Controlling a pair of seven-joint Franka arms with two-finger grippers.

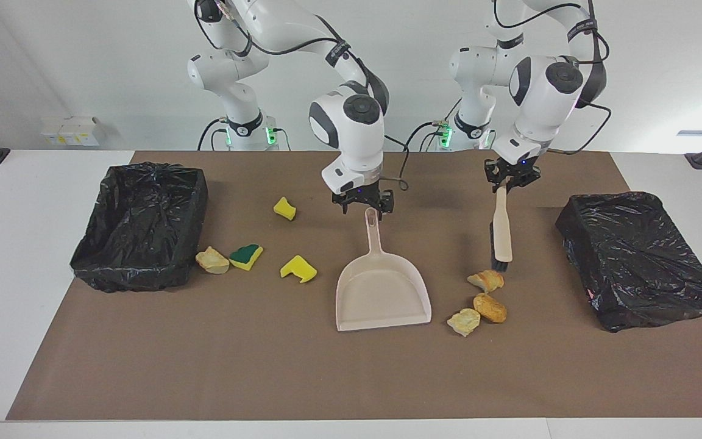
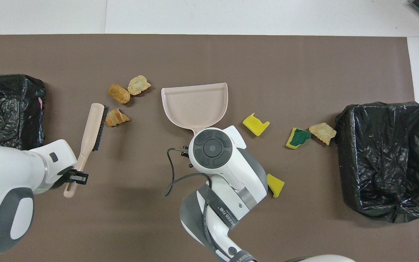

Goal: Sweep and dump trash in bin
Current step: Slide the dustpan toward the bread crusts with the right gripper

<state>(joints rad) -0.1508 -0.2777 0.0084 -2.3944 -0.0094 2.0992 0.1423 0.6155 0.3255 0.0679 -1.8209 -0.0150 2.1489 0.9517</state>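
The white table (image 1: pixel 16 256) carries a brown mat (image 1: pixel 265 366); on the mat lie a beige dustpan (image 1: pixel 381 299); three bread chunks (image 1: pixel 486 299) beside it toward the left arm's end; two yellow sponge pieces (image 1: pixel 298 268), a green-topped sponge piece (image 1: pixel 246 256) and a fourth bread chunk (image 1: pixel 212 260) toward the right arm's end; a black-lined bin (image 1: pixel 144 225) sits at each end, the other bin (image 1: pixel 637 256) at the left arm's.

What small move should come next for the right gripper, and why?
Probably the right gripper, open over the dustpan handle's end, should lower and close on it. The left gripper holds the brush beside the bread chunks, but nothing steadies the pan.
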